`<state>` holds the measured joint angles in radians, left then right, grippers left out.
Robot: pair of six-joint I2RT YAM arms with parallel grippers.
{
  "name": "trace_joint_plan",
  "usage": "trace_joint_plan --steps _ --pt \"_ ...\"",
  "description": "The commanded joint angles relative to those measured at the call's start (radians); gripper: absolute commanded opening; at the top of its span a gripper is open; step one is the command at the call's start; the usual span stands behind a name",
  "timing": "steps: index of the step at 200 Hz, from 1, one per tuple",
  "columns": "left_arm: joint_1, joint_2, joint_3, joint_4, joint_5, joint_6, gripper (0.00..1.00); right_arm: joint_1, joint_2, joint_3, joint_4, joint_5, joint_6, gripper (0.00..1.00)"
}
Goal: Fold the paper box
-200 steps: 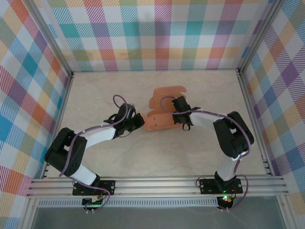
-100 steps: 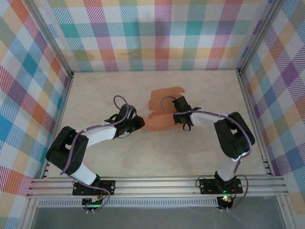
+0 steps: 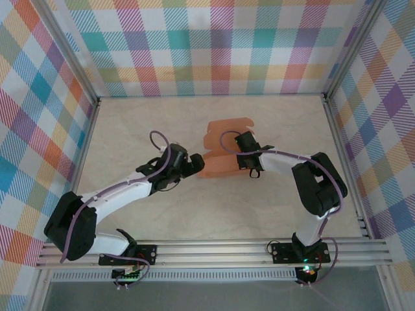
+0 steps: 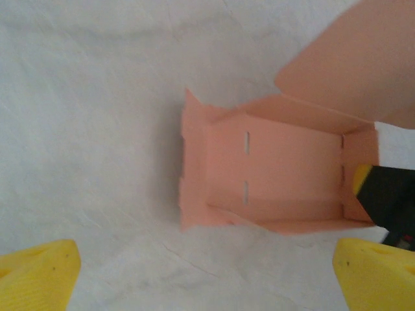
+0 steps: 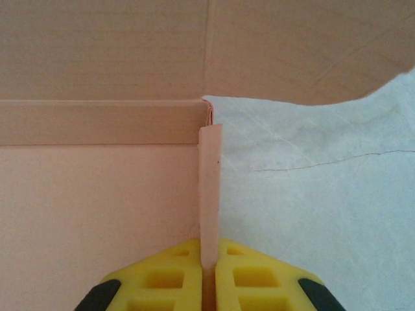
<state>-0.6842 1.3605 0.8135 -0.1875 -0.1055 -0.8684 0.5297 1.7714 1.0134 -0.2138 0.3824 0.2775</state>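
The paper box [image 3: 220,165] sits at mid-desk, partly formed: a shallow tray with its long walls raised and its lid flap [image 3: 227,129] lying open on the far side. Its left end flap [image 4: 193,170] is splayed outward, not tucked.

The right tool [image 5: 209,256] is clamped on the right end wall [image 5: 209,175], the thin card pinched upright between the pads. The left tool [image 3: 196,163] stands just left of the box with its fingers wide apart, holding nothing.

The desk [image 3: 142,123] is smooth.

Risks, as judged:
- The box is anchored at one wall only, so a push from the left could swivel it.
- Pressure on the loose flap could buckle the card.
- A hard pinch may crease the held wall.
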Motion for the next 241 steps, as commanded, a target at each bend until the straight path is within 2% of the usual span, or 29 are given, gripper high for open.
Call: trace_joint_plan --steps 1,9,15,51,130,176,208,241 --pt "-0.045 0.072 0.073 -0.058 0.015 -0.21 0.87 -0.005 -0.023 0.002 -0.034 0.01 0.017 0.1" --pt "-0.055 0.112 0.114 -0.082 0.019 -0.268 0.75 -0.005 -0.024 0.002 -0.034 0.008 0.017 0.1" --pt "-0.061 0.141 0.143 -0.123 0.026 -0.3 0.7 -0.006 -0.024 0.002 -0.034 0.004 0.017 0.1" --pt "-0.067 0.285 0.274 -0.195 0.049 -0.434 0.58 -0.005 -0.023 0.002 -0.038 -0.008 0.014 0.1" --pt "-0.066 0.488 0.424 -0.208 0.124 -0.463 0.56 -0.006 -0.017 -0.005 -0.021 -0.01 -0.006 0.1" --pt "-0.06 0.576 0.523 -0.205 0.134 -0.406 0.43 -0.006 -0.038 -0.041 0.034 -0.077 -0.051 0.1" --pt "-0.06 0.635 0.592 -0.241 0.186 -0.351 0.41 -0.007 -0.034 -0.036 0.016 -0.093 -0.081 0.1" --pt "-0.059 0.649 0.569 -0.197 0.246 -0.332 0.39 -0.007 -0.039 -0.045 0.024 -0.1 -0.089 0.11"
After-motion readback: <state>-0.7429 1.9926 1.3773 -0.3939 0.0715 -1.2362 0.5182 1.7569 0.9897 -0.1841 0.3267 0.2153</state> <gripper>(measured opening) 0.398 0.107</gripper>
